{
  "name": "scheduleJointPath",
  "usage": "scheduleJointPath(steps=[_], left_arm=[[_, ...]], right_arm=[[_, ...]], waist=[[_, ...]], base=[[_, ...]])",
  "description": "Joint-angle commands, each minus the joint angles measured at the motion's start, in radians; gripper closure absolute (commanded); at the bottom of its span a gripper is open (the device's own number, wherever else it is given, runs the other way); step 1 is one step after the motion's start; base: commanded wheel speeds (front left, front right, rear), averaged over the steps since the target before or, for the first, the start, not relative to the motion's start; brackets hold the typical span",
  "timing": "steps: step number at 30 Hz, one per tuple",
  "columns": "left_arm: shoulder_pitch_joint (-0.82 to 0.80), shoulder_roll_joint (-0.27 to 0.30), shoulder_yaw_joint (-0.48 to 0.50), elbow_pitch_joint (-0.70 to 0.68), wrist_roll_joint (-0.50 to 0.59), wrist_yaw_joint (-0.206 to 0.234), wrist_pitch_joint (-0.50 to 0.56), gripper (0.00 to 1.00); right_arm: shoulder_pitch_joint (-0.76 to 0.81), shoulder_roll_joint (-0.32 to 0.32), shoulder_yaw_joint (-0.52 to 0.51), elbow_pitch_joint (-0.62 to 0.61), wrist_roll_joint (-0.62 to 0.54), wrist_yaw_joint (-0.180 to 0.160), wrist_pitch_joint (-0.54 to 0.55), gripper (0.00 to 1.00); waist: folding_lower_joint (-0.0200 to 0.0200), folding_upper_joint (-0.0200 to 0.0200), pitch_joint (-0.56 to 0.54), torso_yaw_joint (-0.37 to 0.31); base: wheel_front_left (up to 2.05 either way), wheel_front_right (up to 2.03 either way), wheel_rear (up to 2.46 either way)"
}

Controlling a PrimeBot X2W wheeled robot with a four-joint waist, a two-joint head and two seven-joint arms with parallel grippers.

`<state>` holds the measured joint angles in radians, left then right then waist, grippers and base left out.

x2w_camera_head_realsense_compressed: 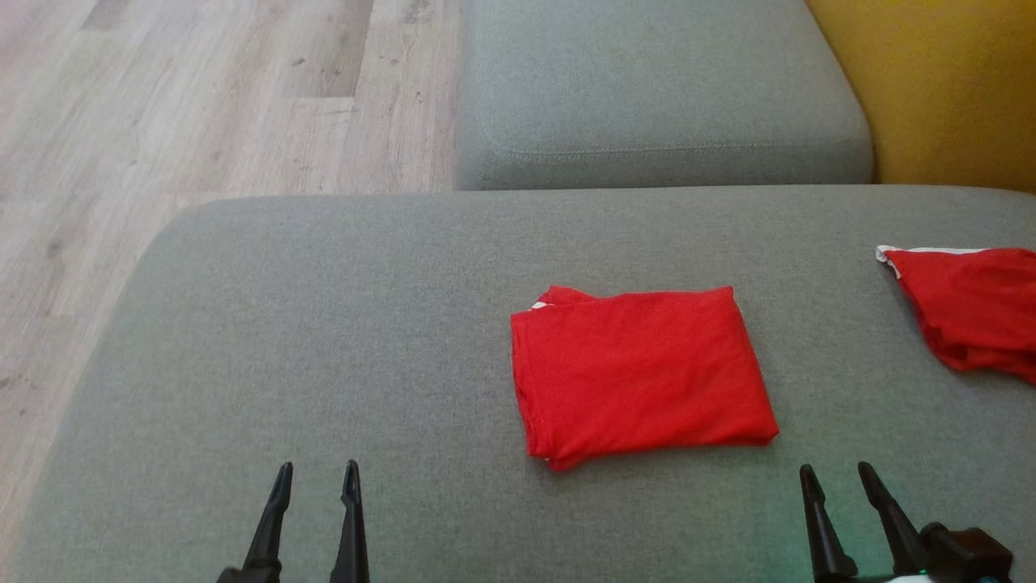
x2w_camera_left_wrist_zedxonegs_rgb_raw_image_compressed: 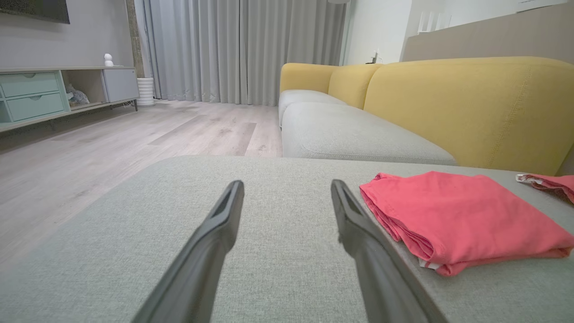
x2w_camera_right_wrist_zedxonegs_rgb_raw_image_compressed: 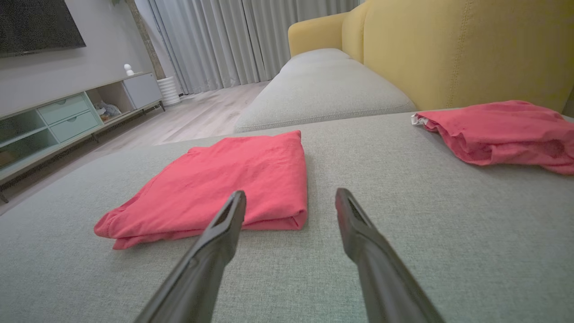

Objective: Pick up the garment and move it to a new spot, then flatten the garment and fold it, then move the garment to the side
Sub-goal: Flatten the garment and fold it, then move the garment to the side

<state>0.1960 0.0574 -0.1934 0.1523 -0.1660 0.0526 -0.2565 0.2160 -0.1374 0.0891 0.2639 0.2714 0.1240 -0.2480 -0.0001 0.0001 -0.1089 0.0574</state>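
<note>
Jaws, left gripper: spread wide, empty, tips hovering low over the cushion and touching no cloth.
Jaws, right gripper: spread wide, empty, likewise clear of any cloth.

1. Grey woven fabric seat cushion: broad flat surface beneath both pairs of jaws and running on ahead of them.
2. Folded red cloth garment: neat flat rectangle of several layers, lying on that cushion. It sits ahead of the jaws and between the two pairs, nearer the right pair. From the left jaws it lies ahead and to the right; from the right jaws, ahead and to the left, its near edge just past the left fingertip.
3. Loosely bunched red cloth garment with a white edge: on the same cushion, ahead and to the right of the right jaws, well apart from item 2.
4. Second grey fabric seat cushion: beyond item 1, farther ahead of the jaws.
5. Mustard-yellow upholstered backrest: far right, behind items 3 and 4.
6. Pale wood-plank floor: ahead and left of the left jaws.
7. Low cabinet with pale green drawers: far left, across the floor.
8. Grey pleated curtains: farthest ahead.
</note>
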Motion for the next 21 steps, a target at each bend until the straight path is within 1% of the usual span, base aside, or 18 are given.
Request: scheduleJointPath(steps=[1,4,8,11,15,16,18,20,21], left_arm=[[-0.028,-0.007,0.033,-0.031,-0.005,0.004,-0.005,0.0],[-0.032,-0.007,0.029,-0.038,-0.006,0.008,-0.005,0.0],[-0.038,-0.007,0.014,-0.057,0.003,0.015,-0.005,0.0],[-0.052,-0.007,-0.004,-0.076,0.009,0.02,-0.005,0.0],[-0.083,-0.007,-0.036,-0.102,0.015,0.018,-0.005,0.0],[-0.083,-0.007,-0.036,-0.102,0.015,0.018,-0.005,0.0],[-0.102,-0.007,-0.049,-0.113,0.016,0.02,-0.005,0.0],[-0.118,-0.007,-0.061,-0.119,0.015,0.021,-0.005,0.0],[-0.131,-0.007,-0.075,-0.12,0.014,0.023,-0.005,0.0]], right_arm=[[-0.026,-0.015,0.015,-0.031,-0.006,0.007,-0.014,0.0],[-0.037,-0.019,0.016,-0.017,0.004,0.007,-0.014,0.0],[-0.096,-0.04,0.031,0.046,0.044,0.007,-0.014,0.0],[-0.179,-0.07,0.051,0.119,0.091,0.007,-0.011,0.0],[-0.325,-0.103,0.08,0.216,0.188,0.007,0.043,0.0],[-0.325,-0.103,0.08,0.216,0.188,0.007,0.043,0.0],[-0.397,-0.119,0.101,0.263,0.22,0.007,0.067,0.0],[-0.459,-0.126,0.127,0.322,0.257,0.007,0.098,0.0],[-0.511,-0.13,0.153,0.386,0.285,0.007,0.121,0.0]], waist=[[0.0001,-0.0001,0.005,0.003],[0.0001,-0.0001,0.02,0.007],[0.0001,-0.0001,0.05,0.014],[0.0001,-0.0001,0.084,0.026],[0.0001,-0.0001,0.139,0.049],[0.0001,-0.0001,0.139,0.049],[0.0001,-0.0001,0.167,0.059],[0.0001,-0.0001,0.188,0.068],[0.0001,-0.0001,0.203,0.076]], base=[[0.0,0.0,0.0],[0.0,0.0,0.0],[0.0,0.0,0.0],[0.0,0.0,0.0],[0.0,0.0,0.0],[0.0,0.0,0.0],[0.0,0.0,0.0],[0.0,0.0,0.0],[0.0,0.0,0.0]])
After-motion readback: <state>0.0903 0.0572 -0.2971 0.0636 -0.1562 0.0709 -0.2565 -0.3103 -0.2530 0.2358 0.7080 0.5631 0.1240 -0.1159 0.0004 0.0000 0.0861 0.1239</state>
